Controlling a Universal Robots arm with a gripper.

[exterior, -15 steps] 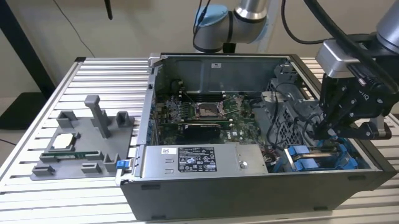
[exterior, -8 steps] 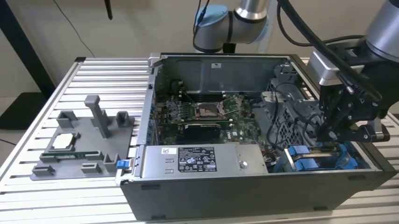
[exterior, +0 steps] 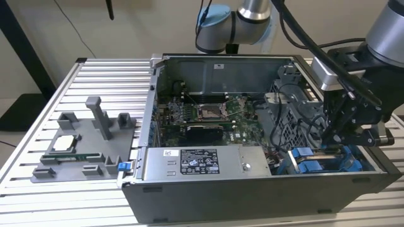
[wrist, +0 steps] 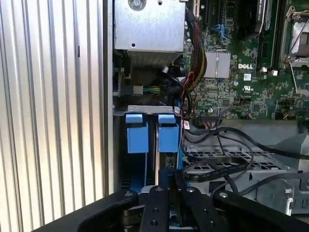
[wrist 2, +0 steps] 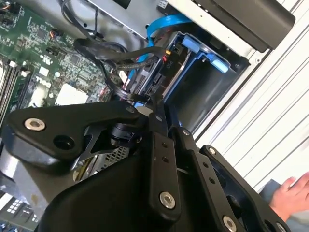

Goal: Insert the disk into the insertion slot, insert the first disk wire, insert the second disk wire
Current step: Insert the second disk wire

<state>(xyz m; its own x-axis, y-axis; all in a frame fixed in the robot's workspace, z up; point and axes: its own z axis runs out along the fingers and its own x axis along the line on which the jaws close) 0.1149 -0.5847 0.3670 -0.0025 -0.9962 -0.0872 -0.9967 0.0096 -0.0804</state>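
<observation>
Gripper [wrist: 166,193]: black linkage body, nearest the lens in both wrist views; jaws drawn close together, and whether they pinch a cable or connector cannot be told.

Disk [wrist: 159,154]: seated on edge in the insertion slot [exterior: 328,163] at the corner of the computer case [exterior: 252,198] on the exterior view's right, two blue carrier tabs [wrist: 136,131] facing up. It sits directly below the jaws, very close.

Handling, judged: the drive is dense, rigid and shock-sensitive; the plastic frame flexes slightly and is best held by its blue edges.

Black cables [wrist: 227,166]: thin, limp, springy; best taken at the stiff connector end. They loop just beside the jaws, over the perforated grey cage [wrist: 231,159].

Bench [exterior: 107,90]: ribbed aluminium, bearing the case.
</observation>
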